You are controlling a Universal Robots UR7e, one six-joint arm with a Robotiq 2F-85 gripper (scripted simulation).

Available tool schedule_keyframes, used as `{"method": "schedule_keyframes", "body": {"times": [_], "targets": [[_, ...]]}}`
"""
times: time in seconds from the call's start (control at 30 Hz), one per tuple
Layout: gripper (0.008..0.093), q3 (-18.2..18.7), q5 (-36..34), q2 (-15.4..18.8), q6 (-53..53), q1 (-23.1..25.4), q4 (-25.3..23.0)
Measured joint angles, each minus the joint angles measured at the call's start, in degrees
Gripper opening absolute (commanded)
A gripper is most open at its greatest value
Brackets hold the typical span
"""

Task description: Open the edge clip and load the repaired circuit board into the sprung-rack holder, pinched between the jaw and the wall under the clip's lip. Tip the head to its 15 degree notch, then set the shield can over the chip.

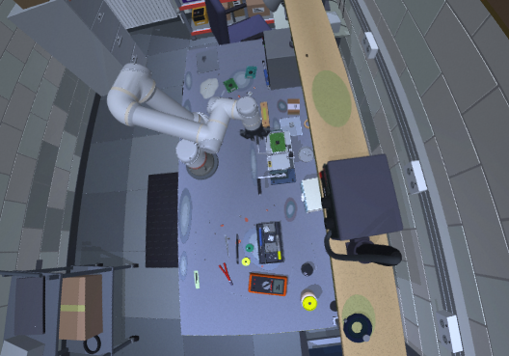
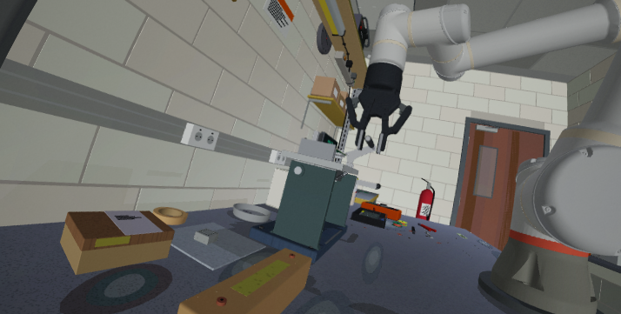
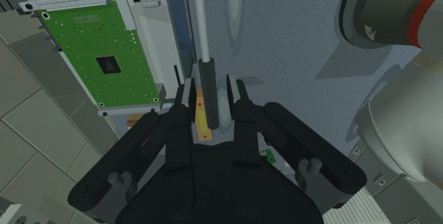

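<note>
The green circuit board (image 3: 100, 58) with its black chip (image 3: 108, 65) sits in the sprung-rack holder (image 2: 314, 195) on the bench, flat on the holder's tilting head (image 1: 278, 142). A grey lever with a dark handle (image 3: 208, 92) sticks out from the head's side. That handle lies between the fingers of my gripper (image 3: 208, 98), which is open and holds nothing. In the second side camera my gripper (image 2: 369, 142) hangs at the holder's top right corner. A small silver shield can (image 2: 205, 236) rests on a grey mat left of the holder.
The holder's head is right beside my fingers. Two wooden blocks (image 2: 115, 239) (image 2: 250, 284) lie on the near bench. A shelf (image 1: 332, 142) runs along the wall behind the holder. Tools and a multimeter (image 1: 268, 283) lie at the bench's far end.
</note>
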Motion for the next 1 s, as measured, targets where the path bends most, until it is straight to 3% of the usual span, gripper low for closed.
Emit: {"method": "schedule_keyframes", "body": {"times": [0.43,1.0], "targets": [[0.038,-1.65,0.0,-0.48,0.0,0.0,2.19],[0.038,-11.91,0.0,-1.76,0.0,0.0,13.62]]}}
